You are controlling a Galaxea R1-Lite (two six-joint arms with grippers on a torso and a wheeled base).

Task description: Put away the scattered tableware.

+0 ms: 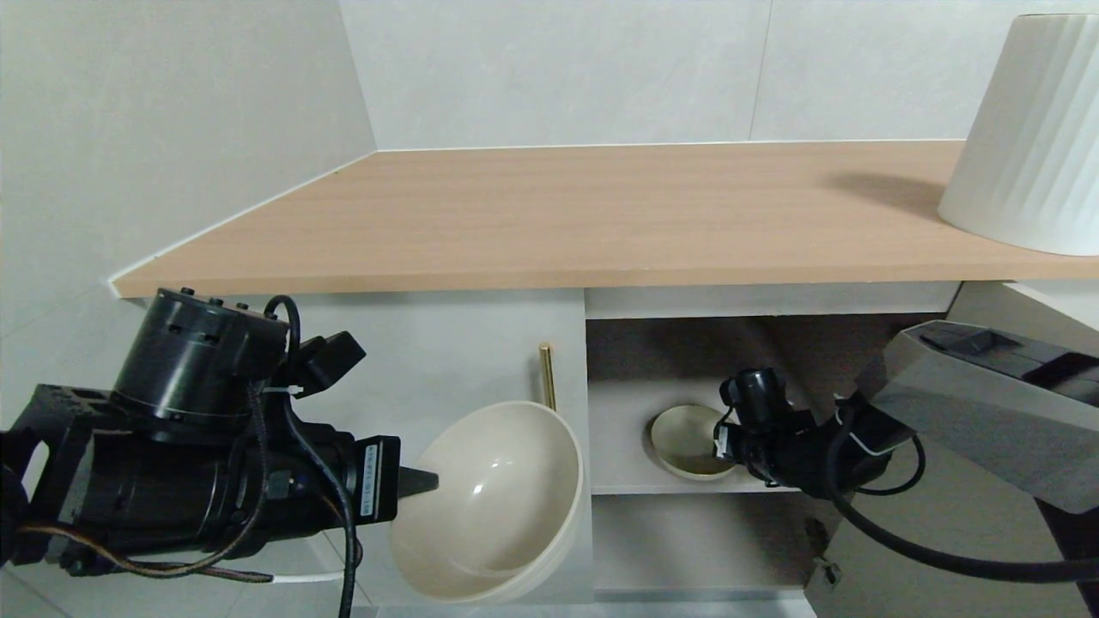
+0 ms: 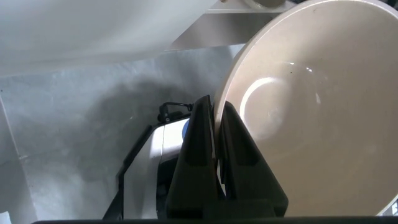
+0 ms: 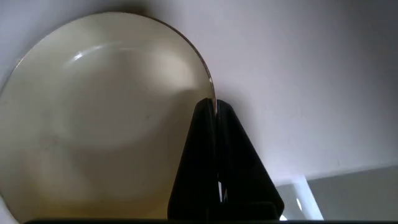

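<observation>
A large cream bowl hangs in front of the shut cabinet door, tilted with its hollow facing me; my left gripper is shut on its rim. The left wrist view shows that bowl with the rim pinched in the left gripper. A small cream plate lies on the shelf inside the open cabinet, and my right gripper is shut on its edge. In the right wrist view the plate rests on the white shelf with its rim clamped in the right gripper.
A wooden countertop runs above the cabinet, with a white ribbed lampshade at its right end. A gold handle sits on the shut left door. The open cabinet door stands at the right. A lower shelf lies beneath.
</observation>
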